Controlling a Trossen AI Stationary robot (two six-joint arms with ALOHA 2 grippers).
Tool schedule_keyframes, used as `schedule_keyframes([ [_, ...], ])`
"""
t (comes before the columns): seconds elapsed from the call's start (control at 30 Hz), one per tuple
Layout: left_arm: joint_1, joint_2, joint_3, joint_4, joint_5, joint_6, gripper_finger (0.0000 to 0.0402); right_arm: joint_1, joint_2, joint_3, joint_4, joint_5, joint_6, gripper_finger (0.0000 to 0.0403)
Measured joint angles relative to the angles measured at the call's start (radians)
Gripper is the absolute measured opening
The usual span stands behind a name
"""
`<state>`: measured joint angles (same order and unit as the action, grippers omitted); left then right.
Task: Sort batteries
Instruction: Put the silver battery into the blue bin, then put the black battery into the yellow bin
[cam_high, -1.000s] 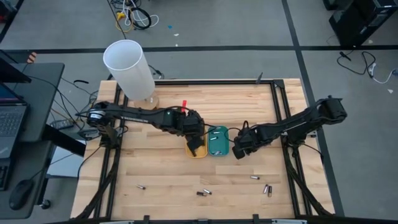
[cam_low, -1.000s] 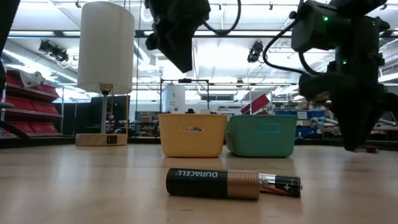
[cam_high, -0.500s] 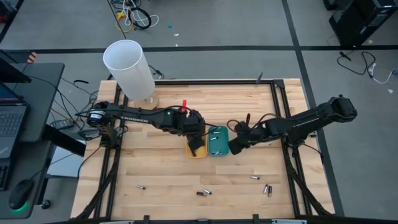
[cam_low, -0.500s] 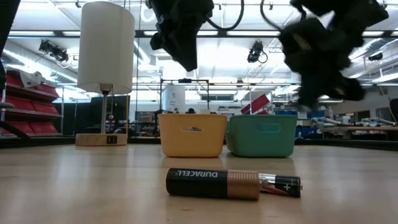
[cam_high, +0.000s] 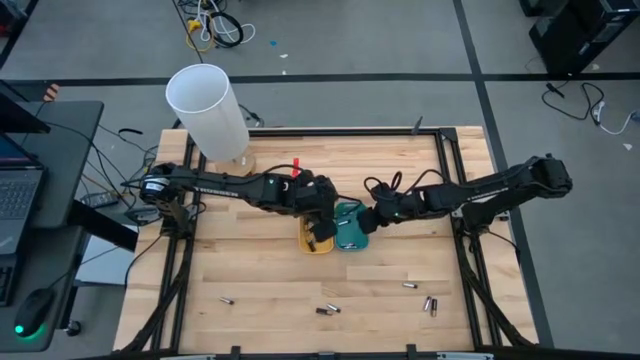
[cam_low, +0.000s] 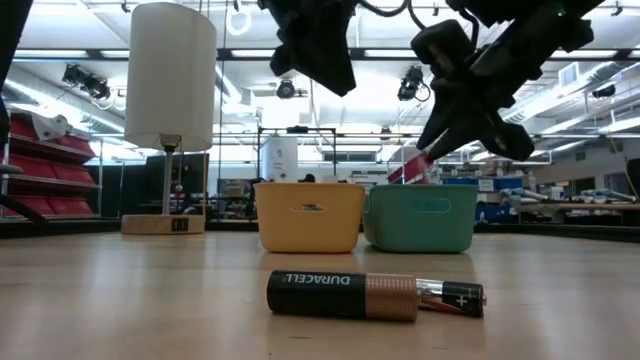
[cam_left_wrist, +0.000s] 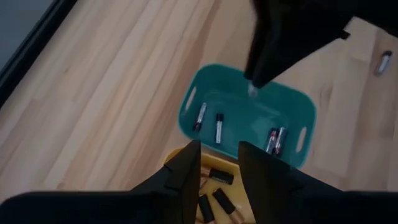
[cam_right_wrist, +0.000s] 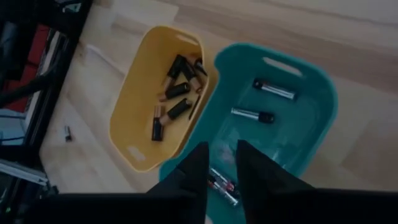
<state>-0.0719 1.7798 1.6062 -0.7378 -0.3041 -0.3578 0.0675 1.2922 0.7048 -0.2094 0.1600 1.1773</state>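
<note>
The yellow tray (cam_high: 316, 240) and the teal tray (cam_high: 350, 228) stand side by side at mid-table. Dark thick batteries (cam_right_wrist: 178, 91) lie in the yellow tray and slim silvery ones (cam_left_wrist: 219, 128) in the teal tray. My left gripper (cam_left_wrist: 219, 167) hangs open above the yellow tray (cam_left_wrist: 214, 186), holding nothing. My right gripper (cam_high: 368, 220) hovers over the teal tray (cam_right_wrist: 298, 124), opening to release a slim battery. Loose batteries (cam_high: 328, 309) lie on the near part of the table, among them a black-and-copper one (cam_low: 345, 296). My right gripper releases a slim silvery battery from its fingertips. Only the battery's lower end (cam_left_wrist: 252, 91) shows, below the tips, in the left wrist view. The fingers point down, slanting in from the table's right. The battery is lifted clear above the teal tray's floor.
A white lamp (cam_high: 207, 110) on a wooden base stands at the far left corner. More loose batteries lie near the front edge (cam_high: 227, 299) and toward the right (cam_high: 430, 304). The two grippers are close together above the trays. Bare wood lies left and right of the trays.
My right gripper has risen from low beside the teal tray's right side and swung left, ending above the teal tray. My left gripper has stayed above the yellow tray, edging slightly toward the right.
</note>
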Motion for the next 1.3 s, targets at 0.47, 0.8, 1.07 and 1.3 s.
schedule_keyframes([
  [0.47, -0.018, 0.0, 0.0, -0.001, 0.006, 0.041, 0.0176, -0.032, -0.034, 0.0, -0.094, -0.301, -0.177, 0.0122],
  [0.8, -0.018, 0.0, 0.0, 0.014, 0.006, 0.067, 0.0177, 0.065, -0.047, 0.0, -0.154, -0.421, 0.04, 0.0091],
  [1.07, -0.021, 0.001, -0.001, 0.013, 0.006, 0.066, 0.0178, 0.266, -0.047, 0.0, -0.213, -0.416, 0.277, 0.0085],
  [1.3, -0.022, 0.001, -0.001, 0.015, 0.006, 0.065, 0.0178, 0.476, -0.047, 0.0, -0.378, -0.404, 0.612, 0.0085],
])
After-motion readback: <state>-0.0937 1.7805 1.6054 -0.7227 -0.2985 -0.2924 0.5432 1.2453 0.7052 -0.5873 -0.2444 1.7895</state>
